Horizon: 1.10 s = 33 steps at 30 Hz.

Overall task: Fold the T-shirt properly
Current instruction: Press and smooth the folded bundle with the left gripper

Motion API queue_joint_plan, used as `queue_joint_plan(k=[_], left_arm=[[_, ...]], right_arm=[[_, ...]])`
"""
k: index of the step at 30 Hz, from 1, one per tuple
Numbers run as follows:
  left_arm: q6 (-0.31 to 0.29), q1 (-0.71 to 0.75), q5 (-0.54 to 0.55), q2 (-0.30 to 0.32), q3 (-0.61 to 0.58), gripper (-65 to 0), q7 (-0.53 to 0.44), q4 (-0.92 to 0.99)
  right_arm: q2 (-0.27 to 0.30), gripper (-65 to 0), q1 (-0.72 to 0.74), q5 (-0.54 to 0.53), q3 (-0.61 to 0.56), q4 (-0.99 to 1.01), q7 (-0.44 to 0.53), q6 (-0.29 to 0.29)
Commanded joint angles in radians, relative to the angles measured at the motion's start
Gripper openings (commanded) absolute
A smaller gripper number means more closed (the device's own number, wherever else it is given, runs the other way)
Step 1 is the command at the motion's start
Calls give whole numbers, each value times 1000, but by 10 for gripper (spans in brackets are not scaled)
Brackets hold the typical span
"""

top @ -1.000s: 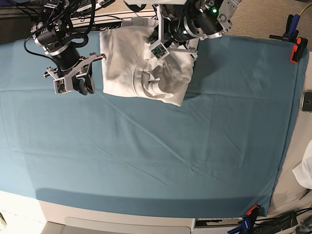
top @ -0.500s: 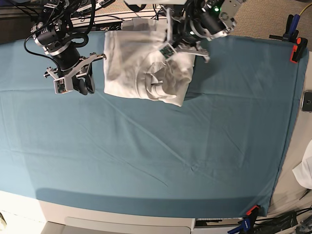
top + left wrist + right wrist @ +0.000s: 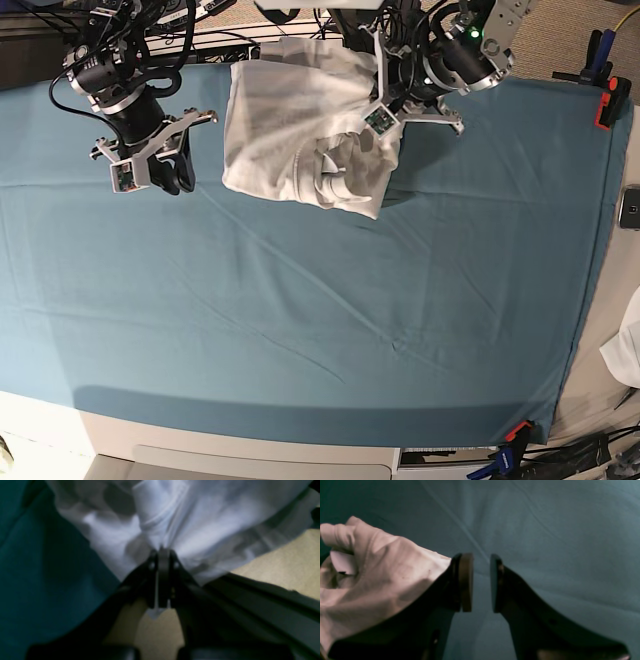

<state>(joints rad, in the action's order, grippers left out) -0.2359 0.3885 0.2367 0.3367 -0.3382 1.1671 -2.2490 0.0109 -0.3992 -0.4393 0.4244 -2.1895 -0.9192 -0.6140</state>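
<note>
White cotton, bunched and creased, fills the far middle of the counter point(image 3: 600, 330): the T-shirt point(image 3: 290, 120) lies on the teal cloth point(image 3: 300, 320) in a rough folded block, its far edge lifted toward the left gripper point(image 3: 385, 100). In the base view that gripper's fingers are mostly lost behind its own camera housing and the folds. The left wrist view is blurred but settles it: the two dark fingers point(image 3: 152, 565) are pressed together on a pinch of white fabric, with a stitched hem or collar band running up just above the tips. Which part of the garment that band belongs to cannot be made out. Tan surface shows below and to the right of the cloth in that view, so the pinched edge hangs past the teal cloth's far border.

To the shirt's left in the base view, the right gripper point(image 3: 152, 168) hovers apart from the T-shirt. Its fingers point(image 3: 466, 582) stand a narrow gap apart with nothing between them; only teal cloth shows through the gap. A pale edge of the T-shirt sits at the left of the right wrist view, partly hidden behind the left finger.

Something white is cut off by the right edge of the base view.
</note>
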Motion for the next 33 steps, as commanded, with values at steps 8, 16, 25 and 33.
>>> queue_joint_plan(k=[8, 16, 25, 33], left_arm=[[-27, 80, 10, 59, 3, -650, -5, -107], [-27, 83, -8, 60, 3, -650, -34, -107], [26, 86, -131, 60, 3, -368, -53, -107], [88, 109, -200, 66, 3, -345, -69, -107]], right_arm=[[6, -530, 3, -14, 2, -15, 26, -1], [6, -530, 3, -16, 2, -15, 26, -2], [6, -364, 3, 8, 2, -15, 22, -2], [26, -362, 73, -3, 2, 60, 11, 16]])
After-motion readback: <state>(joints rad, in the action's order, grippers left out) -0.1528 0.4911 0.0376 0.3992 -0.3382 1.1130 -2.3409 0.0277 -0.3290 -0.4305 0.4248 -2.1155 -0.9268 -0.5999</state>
